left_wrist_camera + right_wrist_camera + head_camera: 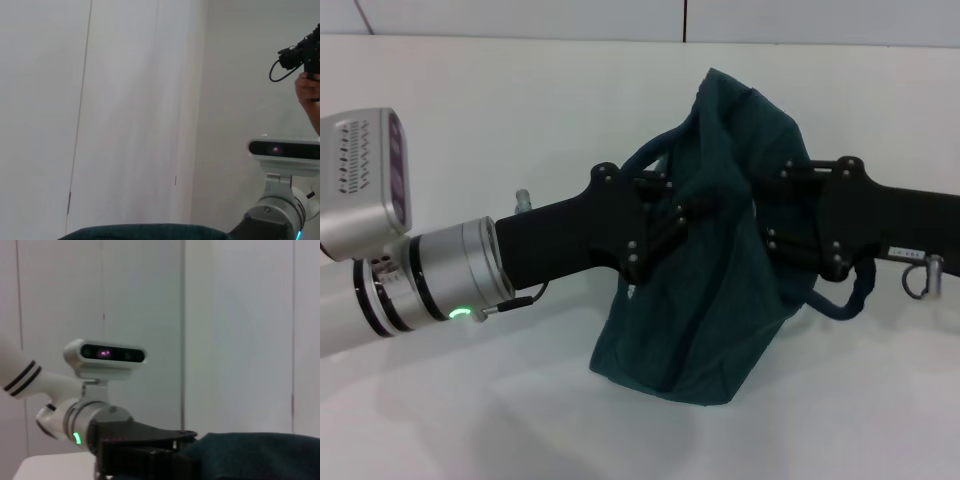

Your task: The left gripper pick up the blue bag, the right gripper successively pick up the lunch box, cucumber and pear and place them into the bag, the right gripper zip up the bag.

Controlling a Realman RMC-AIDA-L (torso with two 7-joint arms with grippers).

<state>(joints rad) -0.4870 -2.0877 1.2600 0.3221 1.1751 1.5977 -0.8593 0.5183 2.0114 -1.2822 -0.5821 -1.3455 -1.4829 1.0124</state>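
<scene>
The blue bag (720, 270) hangs crumpled above the white table, held up between both arms. My left gripper (682, 226) comes in from the left and is shut on a fold of the bag's upper edge. From the right, my right gripper (778, 215) presses into the bag's far side, its tip buried in the fabric. One padded handle (850, 300) loops down under the right gripper. The bag's fabric (145, 232) edges the left wrist view, and the bag (260, 455) also shows in the right wrist view beside the left gripper's black body (145, 450). The lunch box, cucumber and pear are out of view.
The white table (470, 400) stretches under the bag, with a wall (520, 18) behind it. A small metal ring (923, 276) hangs under the right arm. In the left wrist view, a person's hand (307, 87) holds a black device at the upper corner.
</scene>
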